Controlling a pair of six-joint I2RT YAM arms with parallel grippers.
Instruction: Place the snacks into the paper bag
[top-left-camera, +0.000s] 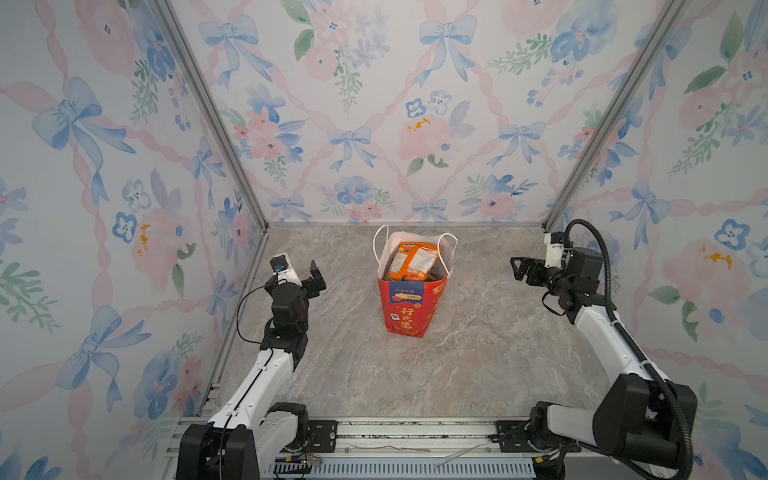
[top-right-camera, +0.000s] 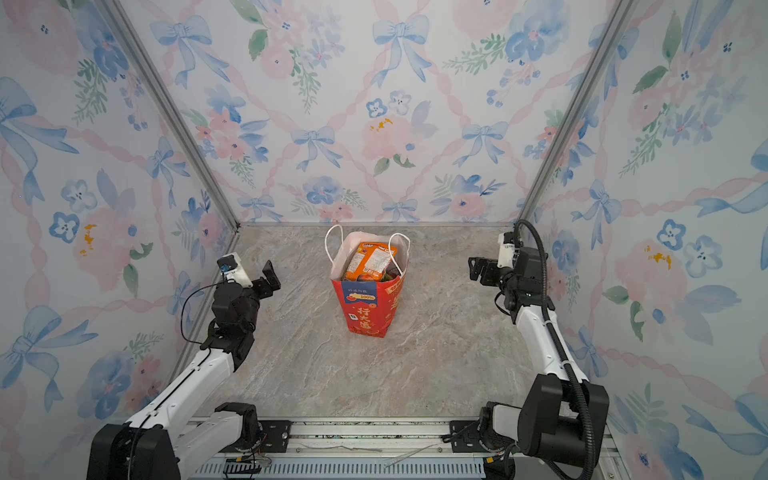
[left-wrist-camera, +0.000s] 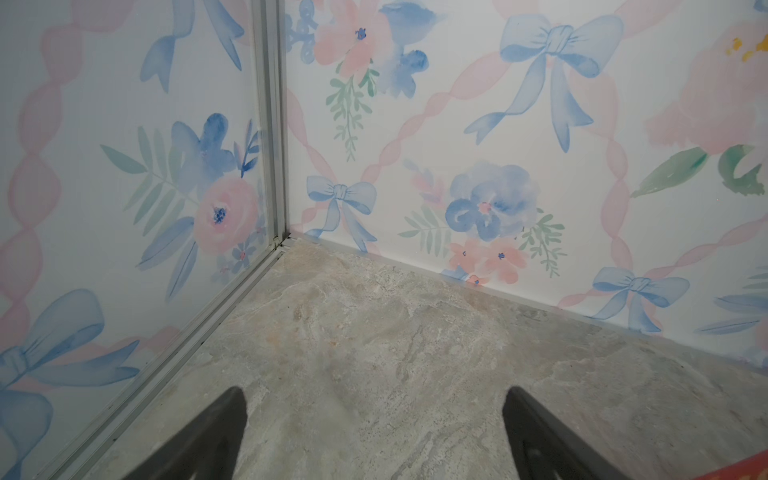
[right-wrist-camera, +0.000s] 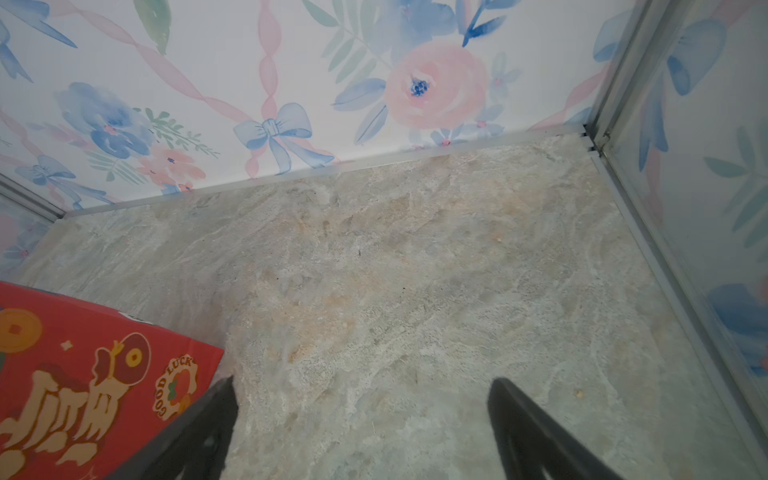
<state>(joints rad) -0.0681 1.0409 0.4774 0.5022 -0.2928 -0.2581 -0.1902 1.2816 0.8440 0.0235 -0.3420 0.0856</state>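
Two grippers of mine stand wide and empty, the left gripper (left-wrist-camera: 374, 401) and right gripper (right-wrist-camera: 361, 388) well apart on either side of the paper bag (top-left-camera: 409, 309). The snacks (top-left-camera: 409, 270) sit inside it, an orange packet (top-left-camera: 419, 254) uppermost.

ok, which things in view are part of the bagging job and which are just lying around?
Job:
- tall red paper bag with white cord handles
- orange crinkly plastic snack packet inside it
- more packets under it, mostly hidden
- left end effector, right end effector: both open, empty

Lying about:
- thin pale strip on grey metal front rail
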